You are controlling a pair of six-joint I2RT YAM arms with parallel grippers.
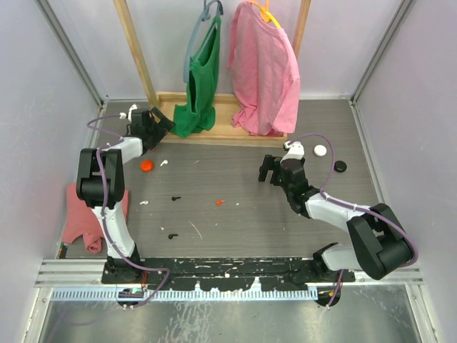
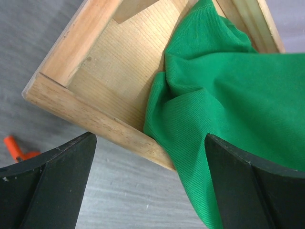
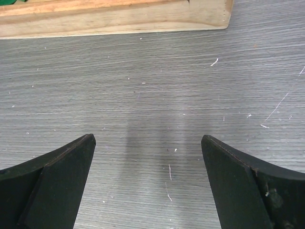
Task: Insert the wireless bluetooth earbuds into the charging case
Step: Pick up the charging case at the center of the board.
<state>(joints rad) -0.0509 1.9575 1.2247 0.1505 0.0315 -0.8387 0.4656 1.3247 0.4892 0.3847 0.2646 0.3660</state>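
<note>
Several tiny earbuds lie on the grey table in the top view: two black ones (image 1: 176, 198) (image 1: 172, 236), an orange-red one (image 1: 220, 203) and white ones (image 1: 164, 163) (image 1: 145, 203). Three coin-like round cases lie there too: orange (image 1: 146, 166), white (image 1: 320, 150) and black (image 1: 340, 166). My left gripper (image 1: 163, 123) is open and empty at the wooden base's left corner; its wrist view (image 2: 150, 191) shows a small orange-red piece (image 2: 16, 149) at the left. My right gripper (image 1: 269, 170) (image 3: 147, 191) is open and empty over bare table, right of the earbuds.
A wooden rack base (image 1: 214, 132) (image 2: 95, 119) (image 3: 114, 19) stands at the back, with a green shirt (image 1: 200, 78) (image 2: 228, 95) and a pink shirt (image 1: 264, 71) hanging over it. A pink cloth (image 1: 78, 214) lies at the left edge. Walls close in both sides.
</note>
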